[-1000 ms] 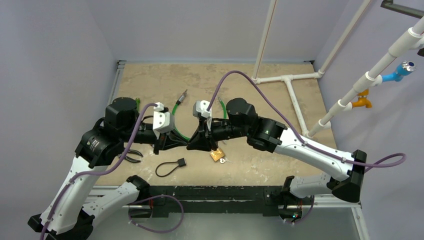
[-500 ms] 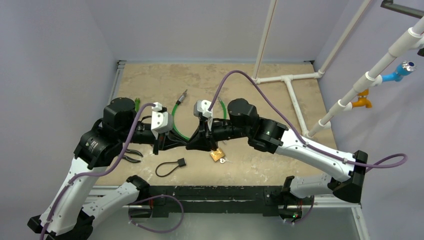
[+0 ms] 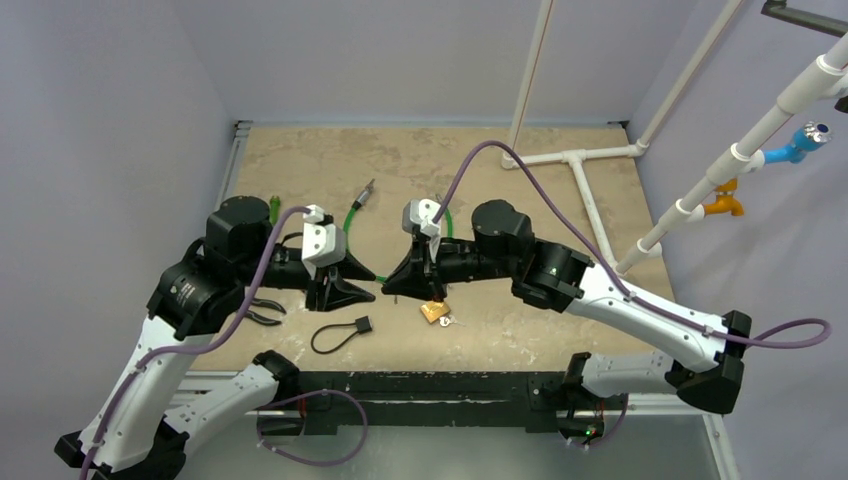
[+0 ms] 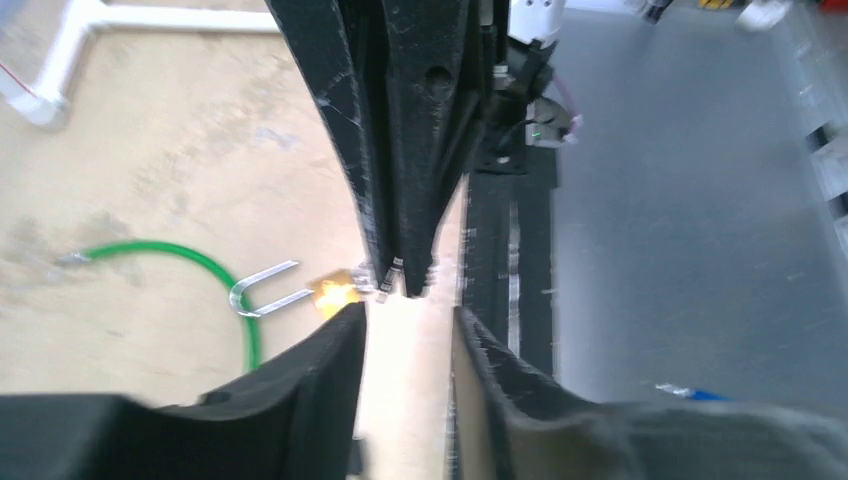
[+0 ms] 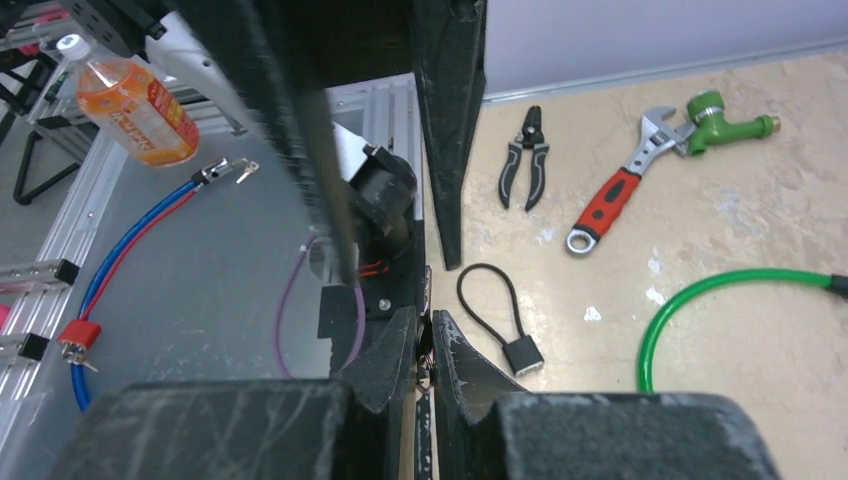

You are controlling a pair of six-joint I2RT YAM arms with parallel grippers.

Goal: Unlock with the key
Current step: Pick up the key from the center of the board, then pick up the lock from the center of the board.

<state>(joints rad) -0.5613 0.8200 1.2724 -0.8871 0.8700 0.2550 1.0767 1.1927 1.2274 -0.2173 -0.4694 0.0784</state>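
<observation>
A brass padlock (image 3: 433, 311) lies on the table's near part, its steel shackle (image 4: 262, 290) showing in the left wrist view. My right gripper (image 3: 390, 291) hovers just left of the padlock. Its jaws (image 5: 424, 325) are shut on a small dark thing at their tips, which I take for the key (image 5: 425, 355). My left gripper (image 3: 362, 294) faces it a short way off. Its fingers (image 4: 408, 315) stand slightly apart with nothing between them. A small silver piece (image 3: 450, 322) lies beside the padlock.
A black cable lock (image 3: 345, 332) lies near the front edge, with pliers (image 3: 265, 310) to its left. A green cable (image 3: 355, 225) curves behind the grippers. A red-handled wrench (image 5: 610, 195) and a green nozzle (image 5: 720, 110) lie further back. White pipes (image 3: 580, 160) stand at the back right.
The two grippers were tip to tip and have drawn very slightly apart. My left gripper opened and let go, my right gripper shut and moved back very slightly to the right.
</observation>
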